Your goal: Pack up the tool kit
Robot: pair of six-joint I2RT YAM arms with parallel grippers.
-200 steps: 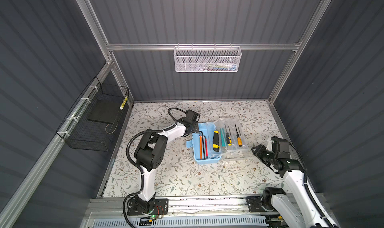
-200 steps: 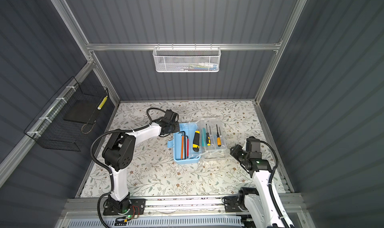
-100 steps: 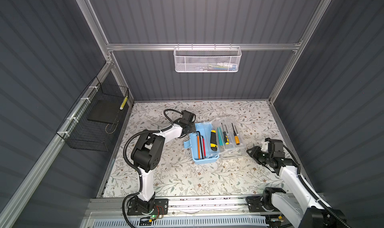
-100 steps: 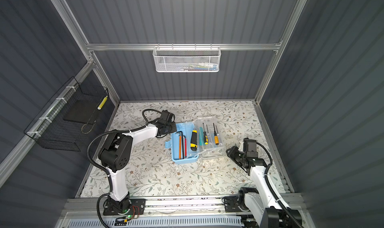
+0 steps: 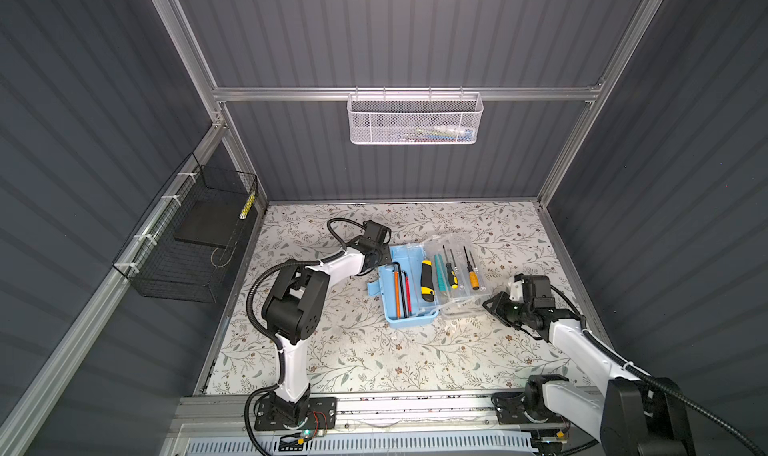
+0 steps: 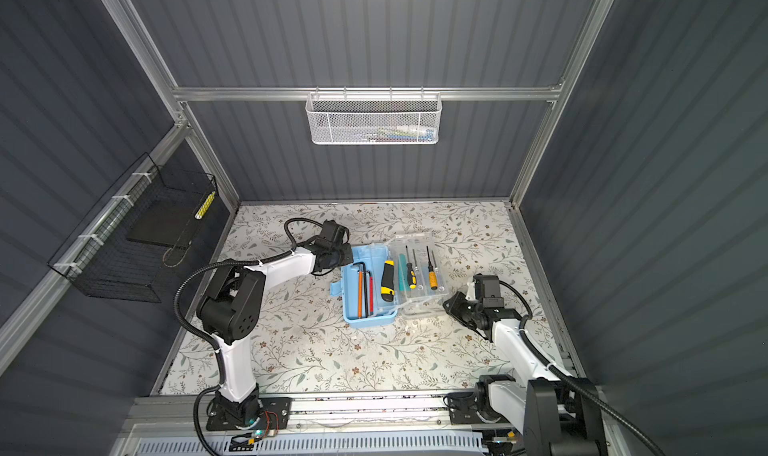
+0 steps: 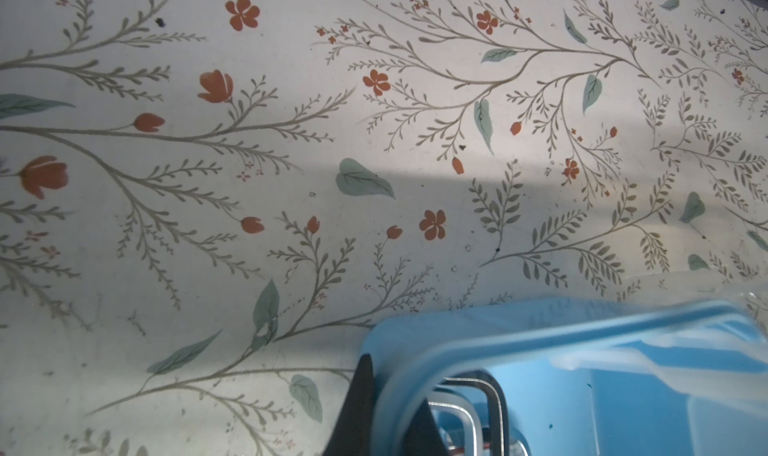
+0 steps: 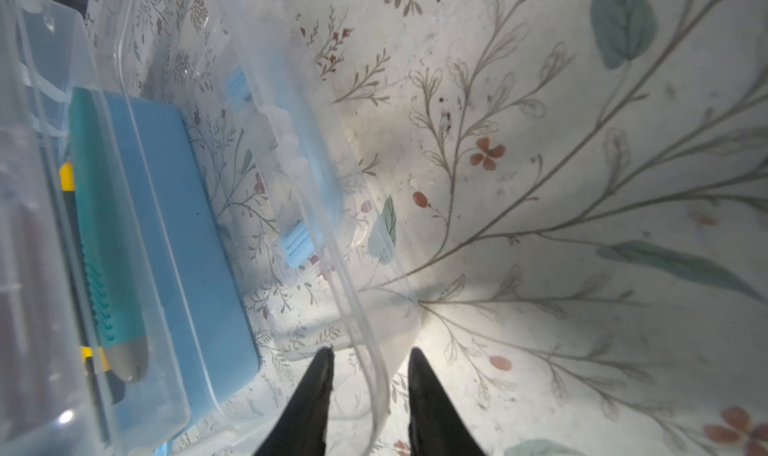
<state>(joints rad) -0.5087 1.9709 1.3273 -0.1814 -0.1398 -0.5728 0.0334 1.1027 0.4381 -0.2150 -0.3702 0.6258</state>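
Tabletop (image 5: 365, 350) box (image 5: 411, 322) with apparent hex keys (image 5: 402, 292)

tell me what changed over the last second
The right gripper moved in toward the clear lid and narrowed. Its fingers now straddle the lid's rim and have not closed on it. The light-blue box shifted slightly left and turned a little with the left gripper, which stayed shut on its far-left corner. The tools kept their places in the box.
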